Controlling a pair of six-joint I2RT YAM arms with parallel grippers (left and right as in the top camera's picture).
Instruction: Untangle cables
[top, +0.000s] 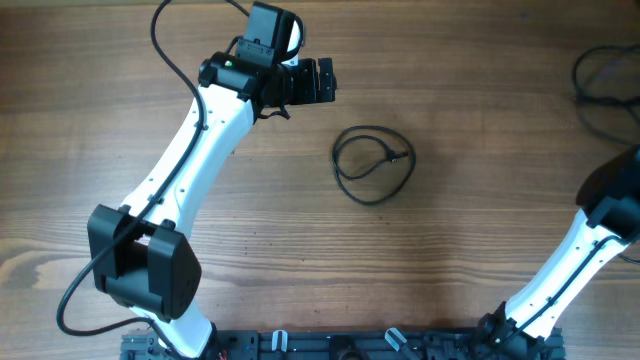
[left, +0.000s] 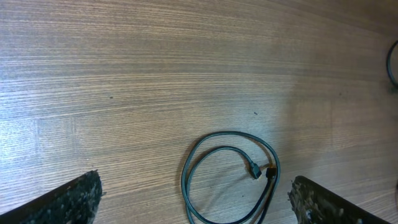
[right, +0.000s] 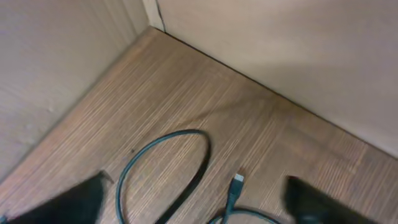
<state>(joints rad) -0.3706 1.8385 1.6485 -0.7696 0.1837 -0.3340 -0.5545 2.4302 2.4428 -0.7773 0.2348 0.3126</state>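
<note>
A dark cable (top: 372, 165) lies coiled in a loose double loop at the table's middle, both plugs inside the loop. It also shows in the left wrist view (left: 186, 180), with its plugs (left: 261, 171) close together. My left gripper (top: 318, 80) hovers up and left of the coil, open and empty (left: 196, 202). A second dark cable (top: 600, 75) lies at the far right corner. The right wrist view shows its loop (right: 124, 171) and one plug (right: 236, 183). My right gripper (right: 193, 199) is open and empty above it. It is outside the overhead view.
The table is brown wood (top: 480, 250). The right wrist view shows beige walls (right: 280, 50) meeting at the table's corner, close behind the second cable. The right arm (top: 600, 215) stands at the right edge. A black rail (top: 350, 345) runs along the front edge.
</note>
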